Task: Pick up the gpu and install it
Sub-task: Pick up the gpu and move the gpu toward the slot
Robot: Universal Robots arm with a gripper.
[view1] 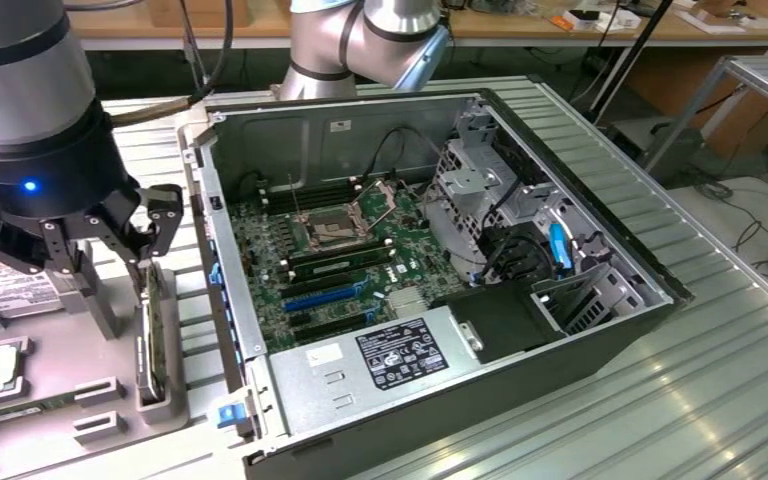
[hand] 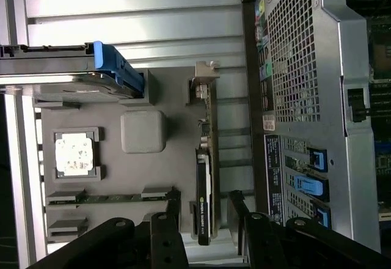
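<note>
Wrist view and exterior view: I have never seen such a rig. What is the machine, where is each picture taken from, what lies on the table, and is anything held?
The machine is two robot arms, the near one ending in a claw. The exterior view comes from a camera off the arms, overlooking the table; the wrist view comes from a camera on the wrist, looking past the claw. On the table stand an open computer case and, beside it, a grey tray. The tray carries a hard drive, a processor chip, a memory stick and the gpu, standing on edge. The claw is open, a finger on each side of the gpu, holding nothing.
</note>
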